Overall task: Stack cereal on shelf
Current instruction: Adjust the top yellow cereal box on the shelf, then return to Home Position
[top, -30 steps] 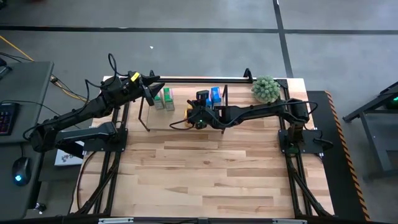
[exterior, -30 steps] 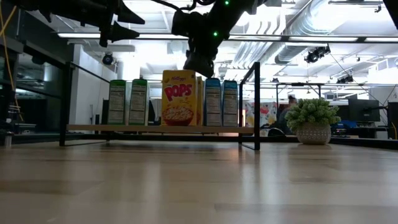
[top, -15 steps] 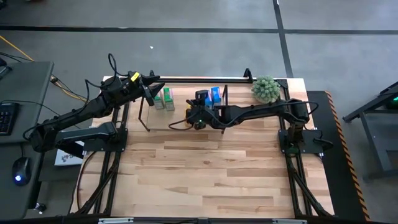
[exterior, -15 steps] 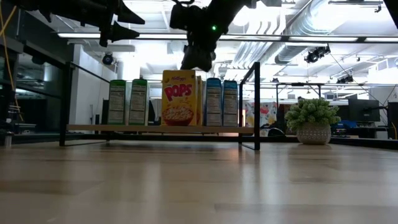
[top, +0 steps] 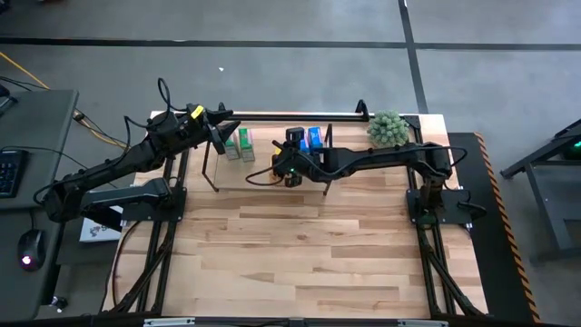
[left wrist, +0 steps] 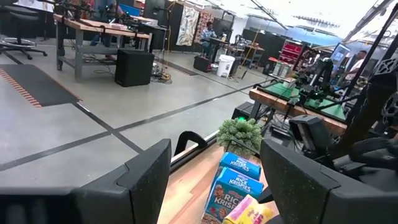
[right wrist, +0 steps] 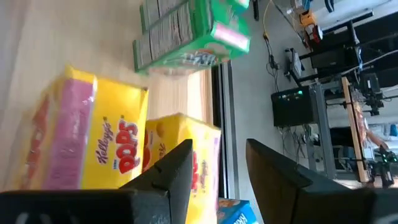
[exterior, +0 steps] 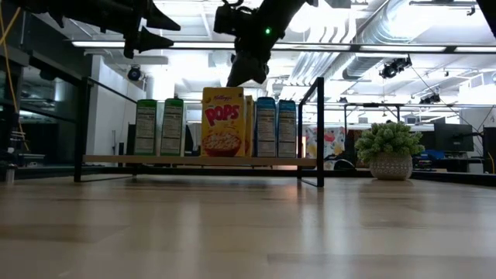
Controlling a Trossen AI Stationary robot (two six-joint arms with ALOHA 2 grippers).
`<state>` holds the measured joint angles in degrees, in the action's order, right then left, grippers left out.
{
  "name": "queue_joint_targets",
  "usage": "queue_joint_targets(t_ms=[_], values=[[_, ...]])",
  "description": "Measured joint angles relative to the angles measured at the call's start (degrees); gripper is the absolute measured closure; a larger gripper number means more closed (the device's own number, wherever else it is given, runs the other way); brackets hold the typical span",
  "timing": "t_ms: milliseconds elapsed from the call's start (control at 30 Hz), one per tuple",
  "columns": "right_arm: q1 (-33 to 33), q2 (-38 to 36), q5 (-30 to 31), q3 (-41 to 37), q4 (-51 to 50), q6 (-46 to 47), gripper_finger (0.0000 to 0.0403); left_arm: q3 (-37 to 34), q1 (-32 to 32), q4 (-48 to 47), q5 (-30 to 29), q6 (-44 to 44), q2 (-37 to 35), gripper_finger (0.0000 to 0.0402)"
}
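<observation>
Right gripper (exterior: 246, 77) hovers just above the yellow boxes (exterior: 225, 122) on the shelf (exterior: 198, 160) — fingers parted, nothing between them. Boxes stand upright in a row: green pair (exterior: 159, 127) at one end, yellow mid, blue pair (exterior: 276, 128) at the other. Left gripper (top: 223, 133) waits above the shelf's green end — fingers spread wide, empty. Plant (exterior: 390, 152) stands off the shelf's blue end.

The shelf (exterior: 198, 160) holds a row of cereal boxes (exterior: 225, 122) filling its middle, with bare board at its left end. Its black upright post (exterior: 320, 132) closes the right end, with a potted plant (exterior: 390, 150) standing beyond it
</observation>
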<state>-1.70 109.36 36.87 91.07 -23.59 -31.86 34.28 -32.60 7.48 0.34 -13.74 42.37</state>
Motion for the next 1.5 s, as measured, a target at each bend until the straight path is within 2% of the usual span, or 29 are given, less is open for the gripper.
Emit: queue_joint_targets(t_ms=[167, 267, 333, 467, 567, 700, 767, 833, 900, 967, 1033, 1067, 1167, 1267, 1333, 1500], values=[[-0.95, -3.96, -2.32, 0.03, -0.41, 0.28, 0.0261, 0.00, 0.00, 0.05, 0.00, -0.39, 0.00, 0.0165], [-4.35, -8.38, -7.86, 0.04, -4.71, 7.19, 0.0261, 0.00, -0.03, 0.08, 2.04, -2.62, 0.00, 0.0165], [-8.39, -11.82, -16.69, 0.06, -9.28, 14.87, 0.0261, 0.00, -0.39, 0.13, 6.08, -4.40, -0.01, 0.0165], [-17.51, -17.75, -38.90, -1.78, -14.18, 25.02, 0.0261, 0.00, -1.66, 0.40, 15.97, -8.48, 0.07, 0.0165], [-22.19, -21.42, -49.28, -4.92, -13.39, 27.88, 0.0261, 0.00, -1.99, 1.80, 18.51, -10.87, 0.09, 0.0165], [-24.56, -26.34, -53.39, -12.00, -7.79, 28.72, 0.0268, 0.00, -1.85, 5.83, 20.36, -13.37, 0.05, 0.0166], [-25.20, -28.56, -54.36, -16.92, -1.75, 31.70, 0.0287, 0.00, -1.01, 6.61, 21.13, -15.04, -0.19, 0.0173], [-25.68, -30.63, -56.18, -21.81, 4.24, 34.58, 0.0318, 0.00, 1.11, 6.20, 21.02, -16.89, -0.50, 0.0198], [-25.81, -31.94, -57.42, -25.99, 9.96, 37.09, 0.0361, 0.04, 5.29, 5.66, 19.06, -19.05, -0.74, 0.0240], [-26.09, -32.56, -57.51, -29.01, 13.27, 38.62, 0.0391, 0.04, 11.78, 4.19, 14.03, -19.16, -0.73, 0.0301], [-26.48, -32.61, -57.53, -30.49, 15.67, 39.85, 0.0389, -0.19, 19.44, 3.16, 6.51, -17.77, -0.48, 0.0367], [-26.73, -32.61, -57.52, -30.78, 16.36, 40.40, 0.0385, -0.73, 23.01, 3.31, 2.69, -17.12, -0.45, 0.0383], [-27.71, -32.63, -58.86, -30.84, 17.88, 40.50, 0.0396, -3.09, 31.69, 2.91, -8.33, -15.18, -1.22, 0.0384], [-29.01, -32.65, -62.12, -30.80, 22.13, 41.08, 0.0399, -5.91, 34.78, 3.53, -14.60, -11.73, -4.07, 0.0395], [-30.04, -32.65, -64.83, -30.76, 24.93, 42.38, 0.0401, -8.54, 34.30, 3.17, -14.93, -11.05, -6.86, 0.0399], [-31.25, -32.65, -67.84, -30.73, 28.53, 44.21, 0.0402, -15.56, 31.44, 4.23, -9.25, -11.17, -15.98, 0.0401]])
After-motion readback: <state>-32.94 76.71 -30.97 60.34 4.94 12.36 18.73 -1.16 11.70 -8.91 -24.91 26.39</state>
